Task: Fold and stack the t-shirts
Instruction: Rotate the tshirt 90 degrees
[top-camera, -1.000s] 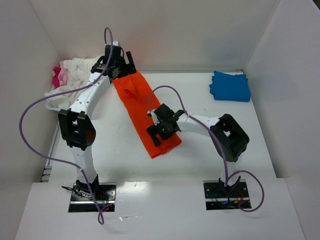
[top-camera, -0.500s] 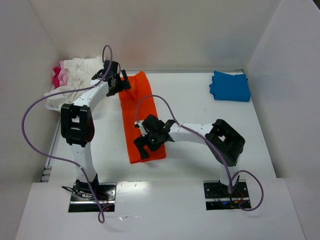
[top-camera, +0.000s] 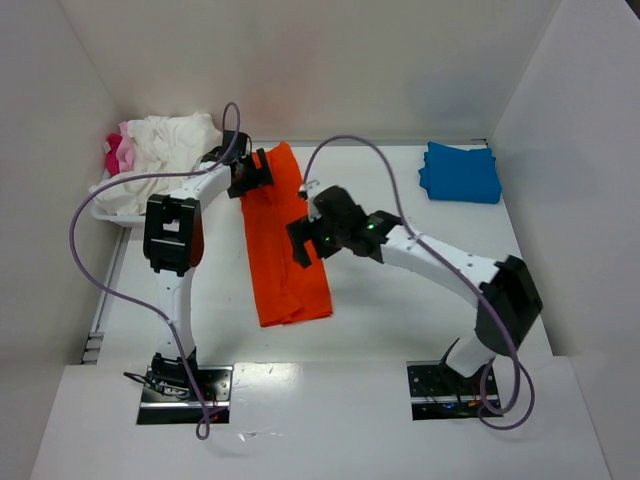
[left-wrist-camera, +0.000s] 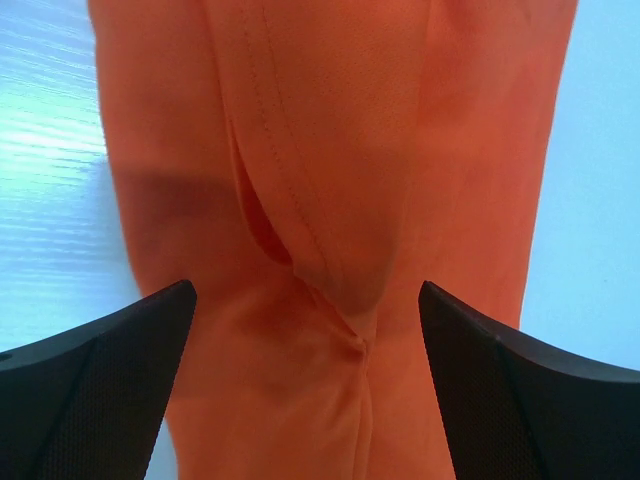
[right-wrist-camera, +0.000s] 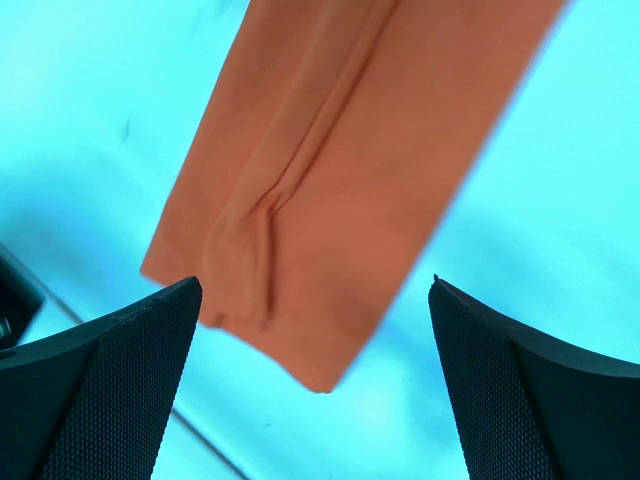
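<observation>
On the white table (top-camera: 400, 312), the bright orange cloth t-shirt (top-camera: 285, 270) lay folded into a long strip. The left gripper (top-camera: 255, 172) hovered over its far end and the right gripper (top-camera: 300, 245) over its middle, both with jaws apart and empty. A folded blue t-shirt (top-camera: 460, 172) sat far right.

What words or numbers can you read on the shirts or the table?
None: the long folded bright orange cloth t-shirt, the folded blue cloth t-shirt and the white table show no print, label or number.
</observation>
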